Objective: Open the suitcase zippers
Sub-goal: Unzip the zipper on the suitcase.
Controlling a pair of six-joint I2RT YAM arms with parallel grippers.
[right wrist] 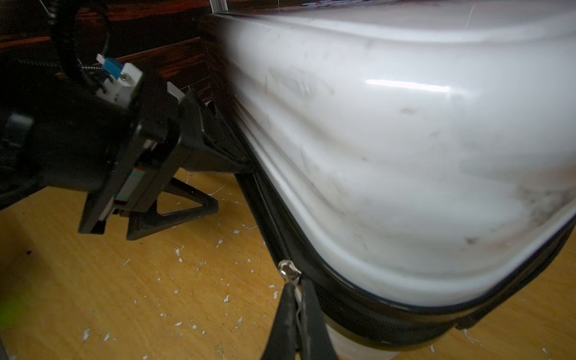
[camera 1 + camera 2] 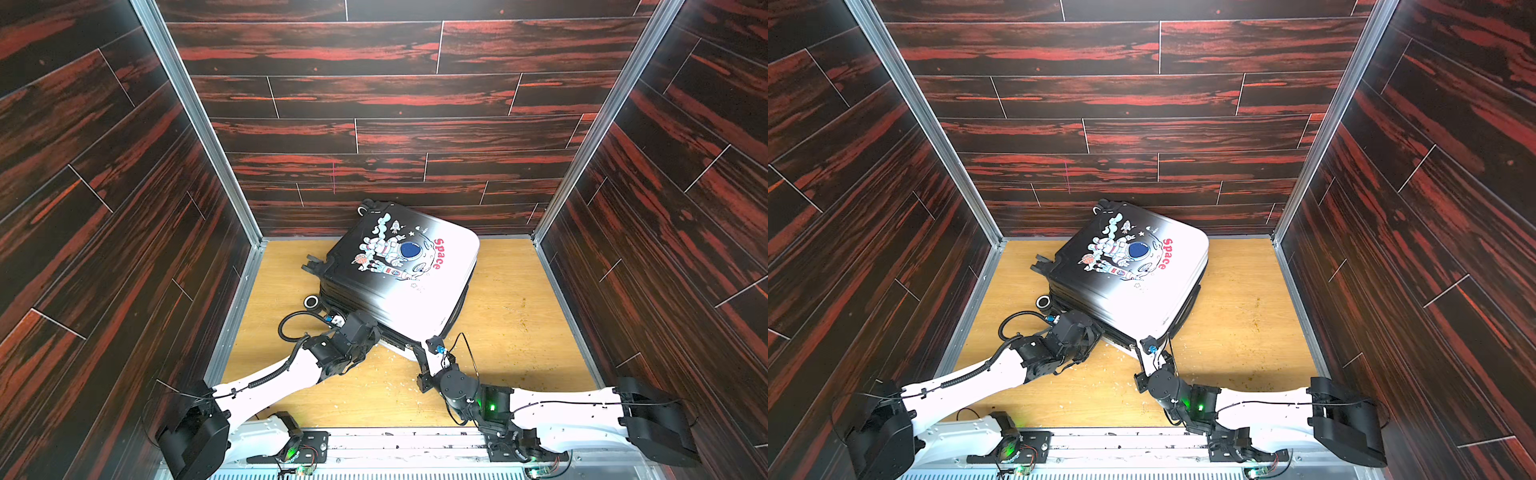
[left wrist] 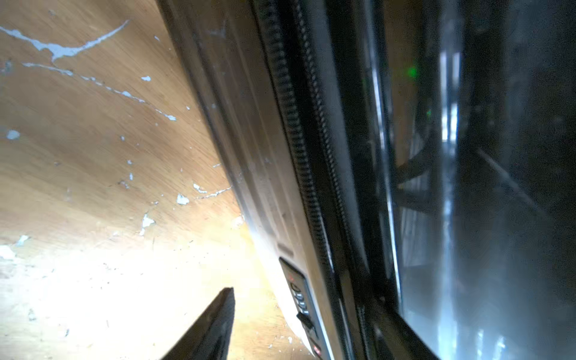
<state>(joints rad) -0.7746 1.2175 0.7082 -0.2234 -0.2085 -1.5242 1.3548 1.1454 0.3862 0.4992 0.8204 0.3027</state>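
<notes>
While the right claw pinches the zipper pull at its tips, the suitcase lies ahead of both claws. The left claw, spread astride the zipper track (not clamping), may let a hard tug skid the suitcase or break the pinch.

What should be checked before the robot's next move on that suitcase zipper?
1. Right gripper shut on the zipper pull: ok.
2. Left gripper steadying the suitcase: cannot tell; it is open at its side.
3. The suitcase lying flat on the table: ok.
4. Combination lock released: cannot tell.
5. Zipper track fully undone: not ok; beside the pull it looks meshed.
</notes>
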